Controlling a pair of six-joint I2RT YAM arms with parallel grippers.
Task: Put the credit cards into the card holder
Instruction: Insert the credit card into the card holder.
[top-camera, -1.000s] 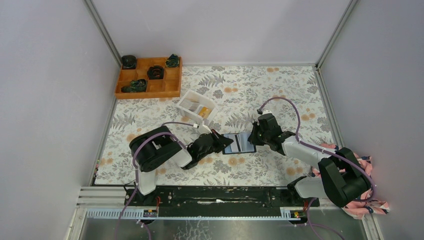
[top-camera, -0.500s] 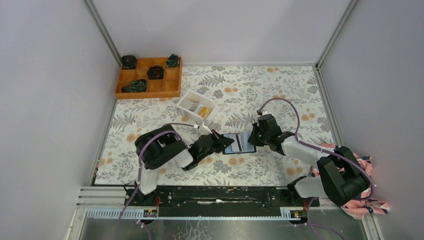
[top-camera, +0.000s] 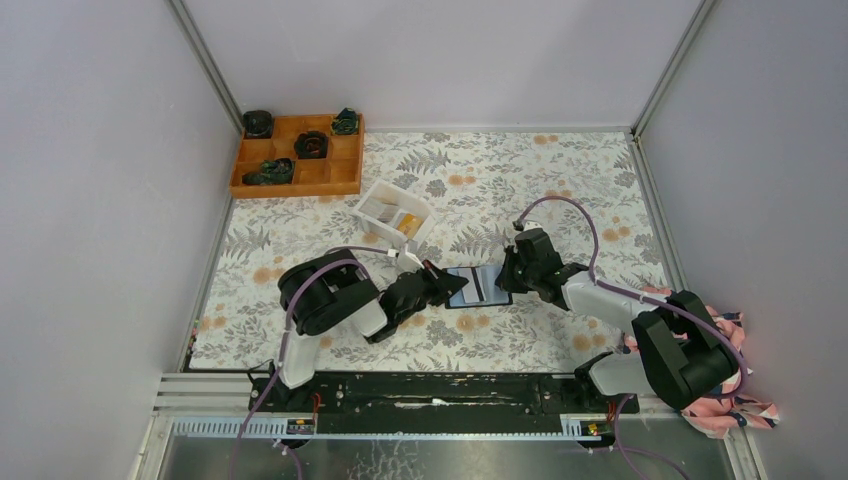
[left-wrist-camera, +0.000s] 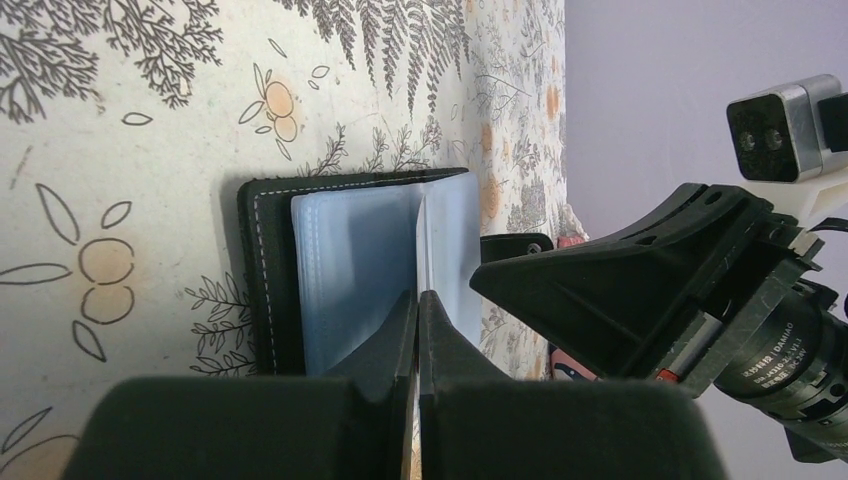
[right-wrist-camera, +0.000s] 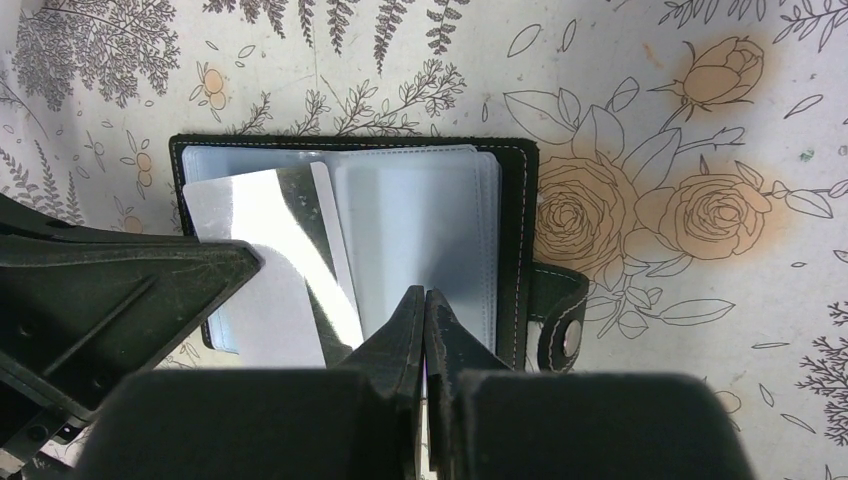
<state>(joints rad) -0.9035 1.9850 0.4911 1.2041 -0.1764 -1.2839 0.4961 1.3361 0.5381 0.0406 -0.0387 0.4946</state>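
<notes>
The black card holder (top-camera: 482, 290) lies open on the floral mat, pale bluish pages up (right-wrist-camera: 420, 210) (left-wrist-camera: 350, 250), its clasp tab (right-wrist-camera: 560, 322) at the right. My left gripper (top-camera: 456, 286) (left-wrist-camera: 417, 295) is shut on a whitish-grey credit card (right-wrist-camera: 265, 260), seen edge-on in the left wrist view (left-wrist-camera: 420, 230). The card lies over the holder's left page. My right gripper (top-camera: 506, 279) (right-wrist-camera: 424, 292) is shut, its tips over the holder's right page. More credit cards, whitish (top-camera: 380, 208) and orange-yellow (top-camera: 407, 223), lie in the white tray.
The white tray (top-camera: 372, 194) stands behind and left of the holder. An orange compartmented box (top-camera: 340, 178) with dark items sits at the back left. A pink cloth (top-camera: 738, 405) lies by the right arm's base. Grey walls close in three sides.
My left arm's elbow has swung slightly right while its gripper stays at the holder with the card. The right gripper has stayed in place over the holder.
</notes>
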